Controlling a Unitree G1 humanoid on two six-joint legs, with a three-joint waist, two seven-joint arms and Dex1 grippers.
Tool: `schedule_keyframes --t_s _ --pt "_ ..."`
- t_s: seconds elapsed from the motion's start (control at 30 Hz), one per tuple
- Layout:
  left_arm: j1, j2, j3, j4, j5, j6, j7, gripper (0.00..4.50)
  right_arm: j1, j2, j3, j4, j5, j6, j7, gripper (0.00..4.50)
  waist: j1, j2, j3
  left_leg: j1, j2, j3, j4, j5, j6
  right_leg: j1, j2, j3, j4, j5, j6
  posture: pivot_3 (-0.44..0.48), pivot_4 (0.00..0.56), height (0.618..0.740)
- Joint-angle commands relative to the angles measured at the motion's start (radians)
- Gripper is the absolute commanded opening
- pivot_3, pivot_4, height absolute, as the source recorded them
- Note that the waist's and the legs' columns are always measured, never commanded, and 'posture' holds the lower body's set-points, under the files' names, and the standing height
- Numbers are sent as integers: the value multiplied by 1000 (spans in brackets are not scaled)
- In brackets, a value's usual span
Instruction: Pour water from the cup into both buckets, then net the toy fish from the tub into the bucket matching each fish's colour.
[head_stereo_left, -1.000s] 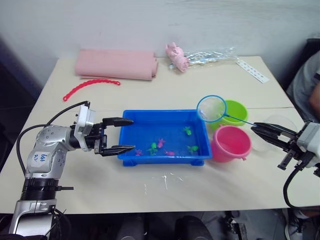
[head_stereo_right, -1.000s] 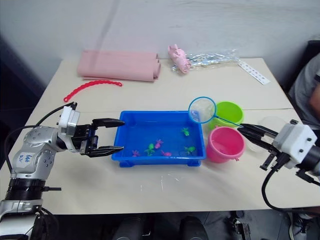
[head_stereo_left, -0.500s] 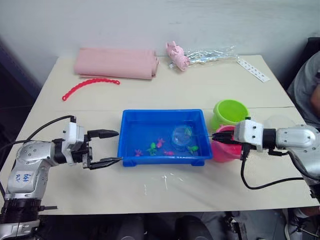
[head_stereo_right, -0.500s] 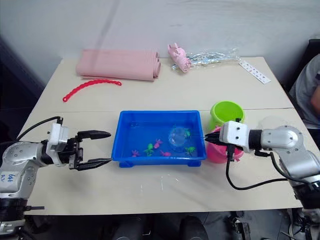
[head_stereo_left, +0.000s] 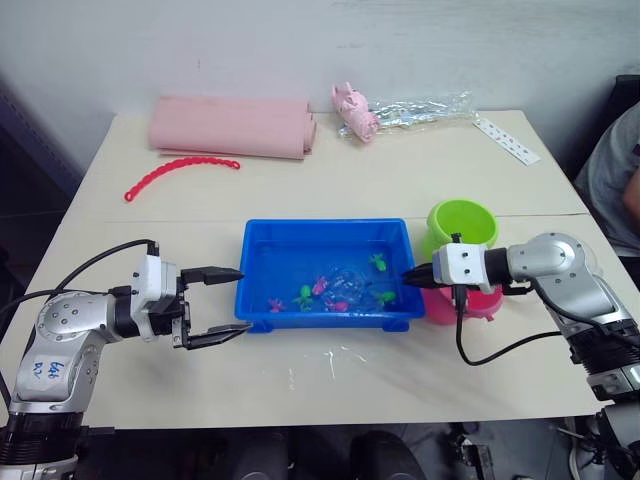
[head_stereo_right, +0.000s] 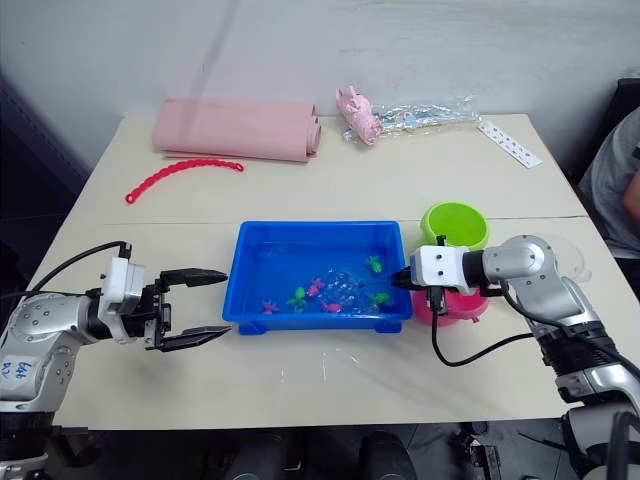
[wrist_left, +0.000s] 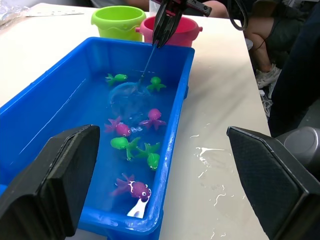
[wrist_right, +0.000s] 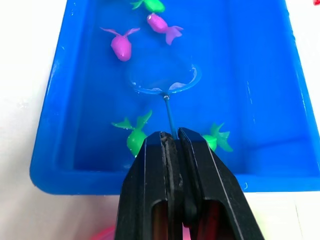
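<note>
Table (head_stereo_left: 400, 180), pale top. Blue tub (head_stereo_left: 300, 240) near table's front edge, at middle, water in it. Green bucket (head_stereo_left: 462, 222) and pink bucket (wrist_left: 172, 30) just beside tub's right end. Left tool (head_stereo_left: 222, 305) spread wide, empty, just off tub's left end. Right tool (wrist_right: 173, 140) pinched on net handle at tub's right rim. Net (wrist_right: 163, 77) hoop dipped in water among green and pink toy fish (wrist_left: 125, 146).
</note>
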Motion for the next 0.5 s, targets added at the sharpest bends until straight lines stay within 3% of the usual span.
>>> schedule_keyframes --t_s 0.03,0.2,0.5 --pt "1 -3 -4 -28 -9 -4 14 4460 -75 3 3 58 -24 -65 84 0 -1 0 0 0 0 0 0 0 0 0 0 0 0 0 0 0 150 740" --pt "0 -4 -7 -23 -8 -5 18 4460 -76 14 -1 46 50 -35 186 0 -1 0 0 0 0 0 0 0 0 0 0 0 0 0 0 0 150 740" --pt "2 2 -5 -16 -12 -7 19 4460 -76 68 -27 75 89 91 207 0 -1 0 0 0 0 0 0 0 0 0 0 0 0 0 0 0 150 740"
